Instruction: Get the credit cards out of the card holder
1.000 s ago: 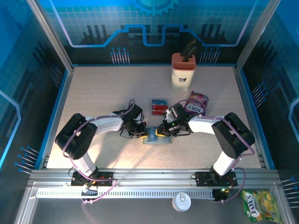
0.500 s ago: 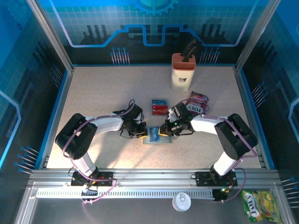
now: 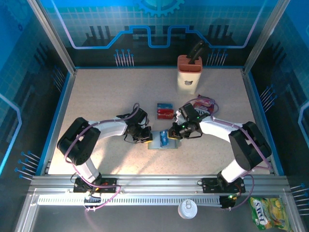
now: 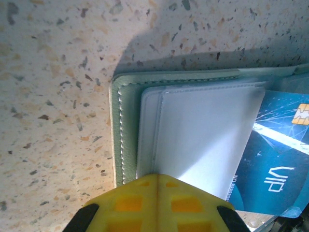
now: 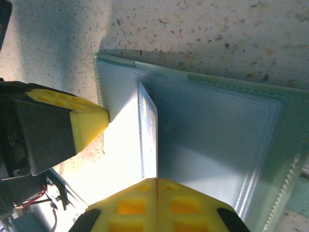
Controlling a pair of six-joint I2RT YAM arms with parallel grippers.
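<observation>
1. Flat grey-green folding card holder lies open on the speckled desk, between the two pincers.
2. Left pincer: tips pressed together, bearing down on the holder's left panel.
3. Right pincer: tips pressed together, apparently pinching the near end of the thin blue plastic credit card.
4. Card stands tilted on edge near the fold. Its long axis runs straight out from the right pincer's tips.
5. Judgement: draw it back along that axis, toward the right arm, while the left pins the holder.
</observation>
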